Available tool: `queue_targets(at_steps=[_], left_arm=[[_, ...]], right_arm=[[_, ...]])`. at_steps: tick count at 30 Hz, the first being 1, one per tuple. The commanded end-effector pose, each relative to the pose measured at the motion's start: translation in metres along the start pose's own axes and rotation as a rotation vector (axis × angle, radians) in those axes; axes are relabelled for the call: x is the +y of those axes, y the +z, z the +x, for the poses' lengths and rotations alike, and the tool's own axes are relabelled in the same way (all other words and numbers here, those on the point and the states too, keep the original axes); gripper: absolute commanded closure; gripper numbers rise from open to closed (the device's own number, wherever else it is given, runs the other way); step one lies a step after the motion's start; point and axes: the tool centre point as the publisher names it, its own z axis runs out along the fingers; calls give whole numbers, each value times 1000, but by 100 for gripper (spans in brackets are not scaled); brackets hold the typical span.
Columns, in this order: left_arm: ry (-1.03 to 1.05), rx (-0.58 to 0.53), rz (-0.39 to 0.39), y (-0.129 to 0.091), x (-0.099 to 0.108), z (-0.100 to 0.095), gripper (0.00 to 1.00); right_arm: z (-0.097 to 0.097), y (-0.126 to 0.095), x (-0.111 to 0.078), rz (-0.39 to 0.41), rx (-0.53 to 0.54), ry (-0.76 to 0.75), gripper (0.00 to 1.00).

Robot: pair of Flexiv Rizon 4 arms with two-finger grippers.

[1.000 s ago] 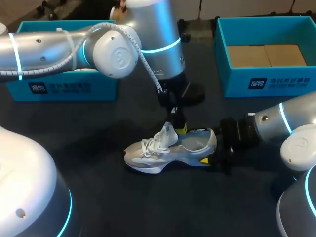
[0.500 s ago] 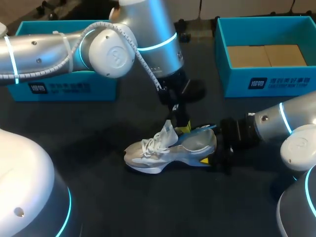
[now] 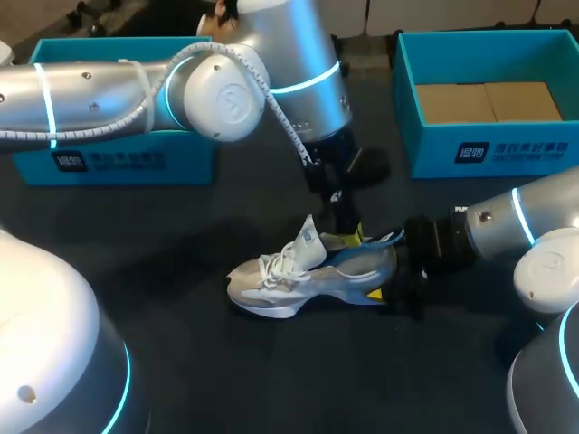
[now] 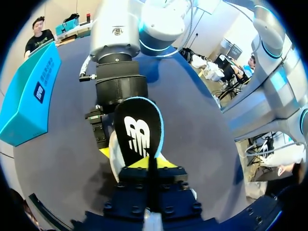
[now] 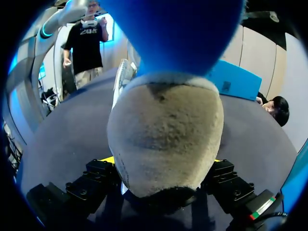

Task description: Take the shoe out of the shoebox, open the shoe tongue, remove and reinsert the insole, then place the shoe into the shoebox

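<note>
1. Rightward is where the left gripper (image 3: pixel 349 235) has gone since a second ago: in the head frame it has slid a little from just behind the raised tongue (image 3: pixel 309 240), still above the shoe's opening. The insole (image 3: pixel 384 240) now peeks out of the shoe (image 3: pixel 303 278) there as a blue-edged strip.
2. That left gripper (image 4: pixel 150 162) is pinched tight on the insole (image 4: pixel 138 137) (black with a blue rim in its wrist view), which stands up between the yellow tips.
3. The right gripper (image 3: pixel 391 276), coming in from the frame's right edge, clamps the shoe's heel from both sides. Its wrist view shows the pale heel (image 5: pixel 166 139) filling the gap between its fingers (image 5: pixel 108 160).
4. The shoe stands on its sole on the dark table (image 3: pixel 181 362), just below the frame's centre, with its toe towards the left and its tongue raised.
5. One teal shoebox (image 3: pixel 118 161) sits at the upper left and another (image 3: pixel 488 149) at the upper right; the shoe is in neither.
</note>
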Motion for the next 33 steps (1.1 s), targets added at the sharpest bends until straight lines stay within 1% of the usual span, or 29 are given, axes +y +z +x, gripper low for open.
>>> queue_targets(at_steps=[1,2,5,8,9,10,14,20,26,31,33], left_arm=[[2,9,-2,3,0,1,47],[7,14,-2,1,0,4,48],[21,22,-9,-3,0,9,45],[43,49,-7,-11,3,15,30],[55,76,6,-15,5,17,30],[52,70,8,-17,5,18,32],[51,36,22,-30,8,28,33],[58,0,18,-35,5,35,33],[71,8,30,-32,0,36,35],[65,11,33,-20,-5,30,36],[62,12,33,-15,-7,28,38]], right_arm=[[2,1,0,4,-3,0,100],[2,1,0,4,-3,0,100],[2,1,0,4,-3,0,100],[2,1,0,4,-3,0,100],[2,1,0,4,-3,0,100],[2,1,0,4,-3,0,100],[2,1,0,4,-3,0,100],[2,1,0,4,-3,0,100],[2,1,0,4,-3,0,100],[2,1,0,4,-3,0,100],[2,1,0,4,-3,0,100]])
